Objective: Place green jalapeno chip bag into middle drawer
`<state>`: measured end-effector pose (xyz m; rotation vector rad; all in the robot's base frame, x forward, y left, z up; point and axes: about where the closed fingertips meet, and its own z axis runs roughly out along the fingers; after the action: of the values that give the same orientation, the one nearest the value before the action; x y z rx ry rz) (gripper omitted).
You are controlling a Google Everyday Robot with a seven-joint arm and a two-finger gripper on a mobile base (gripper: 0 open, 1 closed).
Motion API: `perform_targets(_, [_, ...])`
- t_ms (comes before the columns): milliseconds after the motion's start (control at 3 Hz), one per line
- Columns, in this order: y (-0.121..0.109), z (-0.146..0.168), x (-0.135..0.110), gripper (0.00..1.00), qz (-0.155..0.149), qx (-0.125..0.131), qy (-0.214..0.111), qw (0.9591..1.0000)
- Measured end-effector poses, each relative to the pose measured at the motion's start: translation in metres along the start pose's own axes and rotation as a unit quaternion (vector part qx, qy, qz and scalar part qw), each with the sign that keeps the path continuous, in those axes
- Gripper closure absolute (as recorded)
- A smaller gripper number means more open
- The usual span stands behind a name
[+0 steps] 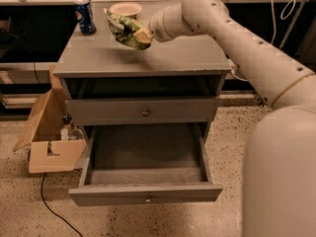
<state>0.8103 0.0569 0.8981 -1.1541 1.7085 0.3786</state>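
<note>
The gripper (141,34) hung over the grey cabinet top (148,58), fingers clamped on the crumpled light-green jalapeno chip bag (121,27) — so the grasp looked done. The wide grey wooden middle drawer (146,194) stood pulled open below — carrying and release remained.

The grey cabinet top (163,58) carries a blue can (85,16) at its far left corner and a pale bowl (125,9) at the far middle; the gripper (140,33) grips the chip bag (121,26) just above it.
</note>
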Motion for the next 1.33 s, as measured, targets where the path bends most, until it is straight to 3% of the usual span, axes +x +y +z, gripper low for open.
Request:
perform_targets(333, [0.015, -0.05, 0.004, 1.0, -0.012, -0.004, -0.04, 0.9991])
perform_targets(667, [0.035, -0.107, 0.009, 1.0, -0.03, -0.019, -0.085, 0.9957])
perform_targets(1000, [0.04, -0.109, 0.01, 1.0, -0.035, -0.023, -0.082, 0.9957])
perform_targets(1333, [0.09, -0.129, 0.019, 1.0, -0.089, -0.048, -0.047, 0.9938])
